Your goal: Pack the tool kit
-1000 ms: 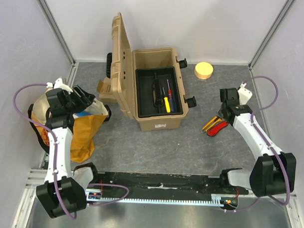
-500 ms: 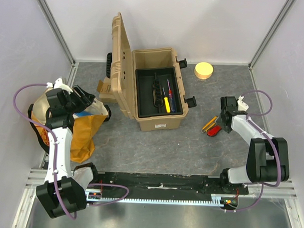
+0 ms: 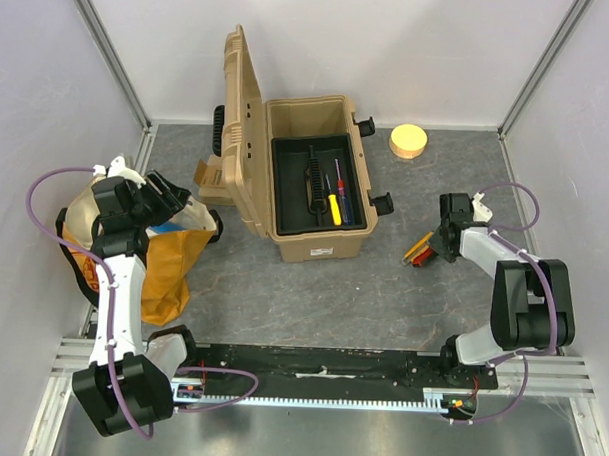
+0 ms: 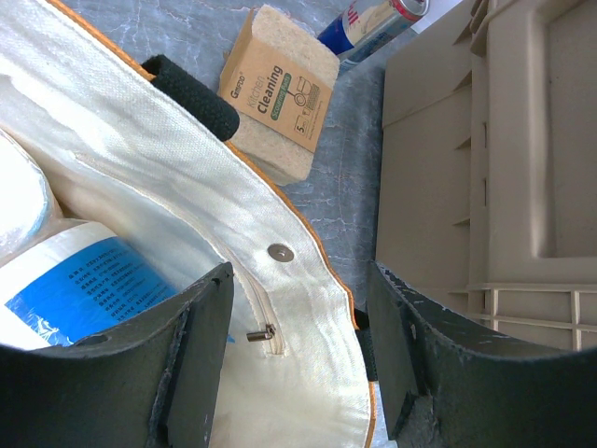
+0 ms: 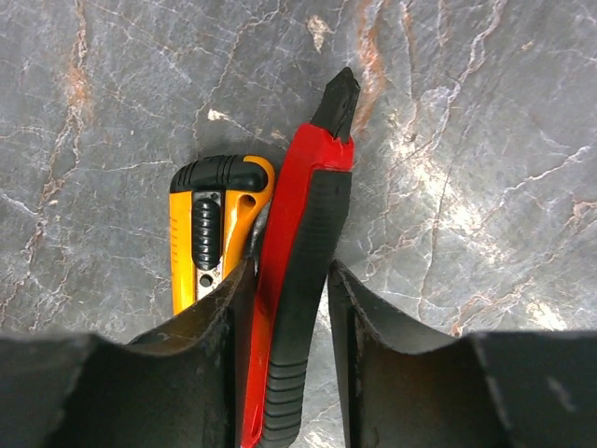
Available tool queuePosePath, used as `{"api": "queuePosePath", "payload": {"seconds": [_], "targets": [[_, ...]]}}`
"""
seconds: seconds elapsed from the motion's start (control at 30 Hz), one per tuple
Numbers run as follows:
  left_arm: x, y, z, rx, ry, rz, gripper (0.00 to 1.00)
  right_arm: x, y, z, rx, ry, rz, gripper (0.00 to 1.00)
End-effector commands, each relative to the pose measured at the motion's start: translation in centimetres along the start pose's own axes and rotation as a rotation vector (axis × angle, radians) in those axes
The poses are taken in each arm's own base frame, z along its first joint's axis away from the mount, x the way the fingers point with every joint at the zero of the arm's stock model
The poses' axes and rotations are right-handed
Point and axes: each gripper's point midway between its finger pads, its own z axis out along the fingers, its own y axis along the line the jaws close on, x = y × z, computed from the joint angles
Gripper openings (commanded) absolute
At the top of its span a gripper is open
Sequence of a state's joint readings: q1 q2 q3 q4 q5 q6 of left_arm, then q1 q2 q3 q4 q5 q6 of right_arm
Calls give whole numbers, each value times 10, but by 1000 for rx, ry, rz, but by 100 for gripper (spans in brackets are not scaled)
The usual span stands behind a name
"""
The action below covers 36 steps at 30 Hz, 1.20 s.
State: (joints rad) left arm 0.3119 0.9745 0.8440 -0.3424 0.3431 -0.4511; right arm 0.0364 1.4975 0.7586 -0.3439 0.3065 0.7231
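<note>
The tan toolbox (image 3: 314,243) stands open in the middle of the table, its lid (image 3: 243,136) up on the left. Its black tray (image 3: 291,188) holds a yellow-handled screwdriver (image 3: 334,209) and other small tools. To its right a red-and-black tool (image 5: 303,243) lies on the table beside a yellow-and-black cutter (image 5: 210,224). My right gripper (image 5: 290,271) is low over them and open. Its jaws straddle the red tool's handle; the left jaw touches it and a thin gap shows at the right. My left gripper (image 4: 300,280) is open over the cloth bag's rim.
The yellow-cream cloth bag (image 3: 168,263) lies at the left with a blue-labelled white container (image 4: 84,275) inside. A cardboard sponge box (image 4: 280,89) and a can (image 4: 373,21) lie between the bag and the toolbox lid (image 4: 485,140). A round cream disc (image 3: 409,141) sits at the back right.
My right arm has folded in and dropped down onto the red and yellow tools, and its jaws have narrowed around the red one. The left arm has not moved.
</note>
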Motion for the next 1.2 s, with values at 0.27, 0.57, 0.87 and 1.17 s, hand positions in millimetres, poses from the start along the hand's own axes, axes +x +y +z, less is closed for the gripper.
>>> {"api": "queuePosePath", "payload": {"seconds": [0.27,0.57,0.87,1.17], "targets": [[-13,-9,-3,29,-39,43,64,-31,10,-27,-51,-71,-12,7],[-14,-10,-4,34,-41,44,64,-103,71,-142,-378,-283,-10,4],[-13,-9,-4,30,-40,42,65,-71,198,-293,-993,-339,-253,3],[-13,-9,-4,28,-41,43,64,4,292,-332,-1116,-303,-441,3]]}}
